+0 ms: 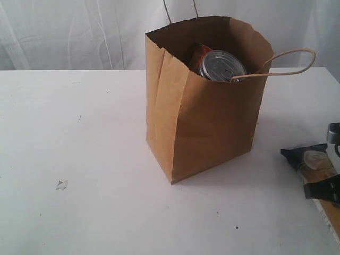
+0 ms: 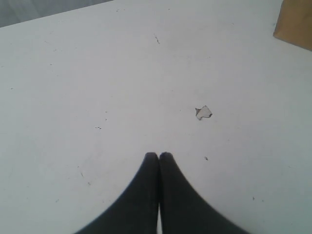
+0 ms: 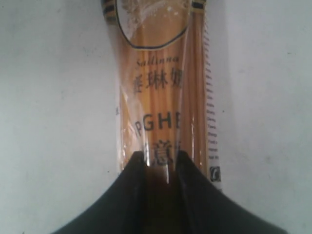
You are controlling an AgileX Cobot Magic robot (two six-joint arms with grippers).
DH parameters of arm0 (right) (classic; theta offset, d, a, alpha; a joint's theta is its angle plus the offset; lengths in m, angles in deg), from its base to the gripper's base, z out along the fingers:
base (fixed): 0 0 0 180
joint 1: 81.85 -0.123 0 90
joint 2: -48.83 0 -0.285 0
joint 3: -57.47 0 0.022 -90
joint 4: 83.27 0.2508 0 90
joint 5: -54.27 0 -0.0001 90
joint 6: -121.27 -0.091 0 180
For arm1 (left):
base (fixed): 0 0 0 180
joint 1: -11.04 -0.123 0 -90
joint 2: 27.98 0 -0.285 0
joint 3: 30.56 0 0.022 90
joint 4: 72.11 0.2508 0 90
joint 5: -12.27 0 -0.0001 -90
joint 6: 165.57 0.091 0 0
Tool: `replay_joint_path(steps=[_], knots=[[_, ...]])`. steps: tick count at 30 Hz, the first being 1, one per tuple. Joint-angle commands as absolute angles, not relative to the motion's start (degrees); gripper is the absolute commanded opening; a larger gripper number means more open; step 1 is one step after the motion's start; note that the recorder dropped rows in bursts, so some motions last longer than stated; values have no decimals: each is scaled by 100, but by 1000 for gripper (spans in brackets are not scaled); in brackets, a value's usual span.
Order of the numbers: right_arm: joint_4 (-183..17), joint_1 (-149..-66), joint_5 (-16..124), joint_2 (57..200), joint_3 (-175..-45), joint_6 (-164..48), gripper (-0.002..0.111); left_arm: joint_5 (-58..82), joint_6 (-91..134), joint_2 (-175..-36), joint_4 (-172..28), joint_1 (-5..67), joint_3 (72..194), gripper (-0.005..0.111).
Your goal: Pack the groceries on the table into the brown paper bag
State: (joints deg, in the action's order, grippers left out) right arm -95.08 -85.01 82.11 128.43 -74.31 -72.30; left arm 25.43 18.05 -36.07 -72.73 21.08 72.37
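The brown paper bag stands upright in the middle of the table, its mouth open. Inside it lies the silver pull-tab can, with a reddish-brown pack behind it. The spaghetti packet is held at the table's right edge with a dark end toward the bag. In the right wrist view my right gripper is shut on the spaghetti packet, which is pinched between the fingers. My left gripper is shut on nothing, over bare table. The jar, carton and bottle are out of view.
A small white crumb lies on the table at front left, and it shows near the left gripper. A corner of the bag shows in the left wrist view. One bag handle sticks out to the right. A white curtain hangs behind.
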Motion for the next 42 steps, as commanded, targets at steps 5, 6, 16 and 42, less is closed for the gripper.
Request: replay_joint_path(steps=[5,6,16,42], knots=[[-9573,-8434,7701,13570,-7730,-7246,0,2560,1795,-3577,-7287,2083,7222,0],[-9573,-8434,7724,13700,-7792,-7246,0,2560,1795,-3577,-7287,2083,7222,0],[-8769,-8434,8300,14758,-8617,-6172,0,2560,1795,-3577,-7287,2083,7222,0],[-8688,-8434,8476,14923,-9881,-5757,78,2560,1795,-3577,-7287,2083,7222,0]])
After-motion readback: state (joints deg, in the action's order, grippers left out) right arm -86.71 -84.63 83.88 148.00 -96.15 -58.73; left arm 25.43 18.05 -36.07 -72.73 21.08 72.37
